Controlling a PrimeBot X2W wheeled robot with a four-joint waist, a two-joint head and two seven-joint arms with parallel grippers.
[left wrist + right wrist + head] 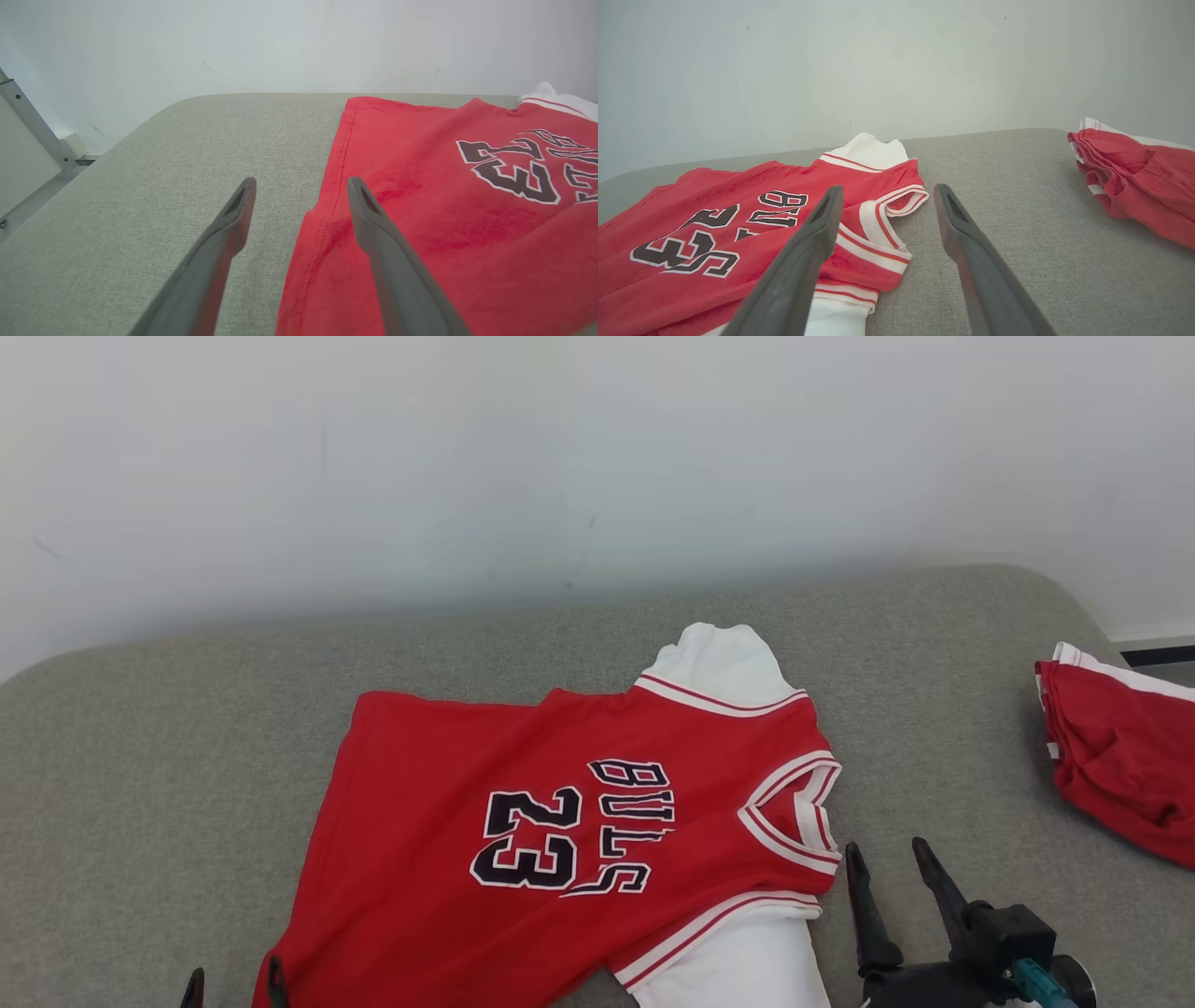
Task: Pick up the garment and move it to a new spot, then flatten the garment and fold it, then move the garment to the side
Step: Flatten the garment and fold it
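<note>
The garment (560, 821) is a red jersey with white sleeves and "BULLS 23" in black. It lies spread on the grey cushioned surface (187, 756), neck towards the right. My left gripper (233, 985) stands open at the hem corner, low left in the head view. In the left wrist view the left gripper (301, 186) has one finger over the red cloth (444, 224) and one over bare grey, nothing held. My right gripper (887, 859) is open just right of the collar. The right wrist view shows the right gripper (887, 193) beside the collar (878, 224), empty.
A second red and white garment (1120, 756) lies bunched at the right edge of the surface, also seen as a bunched heap (1134, 177) from the right wrist. A pale wall (560, 476) stands behind. A metal frame post (32, 121) rises at the far left.
</note>
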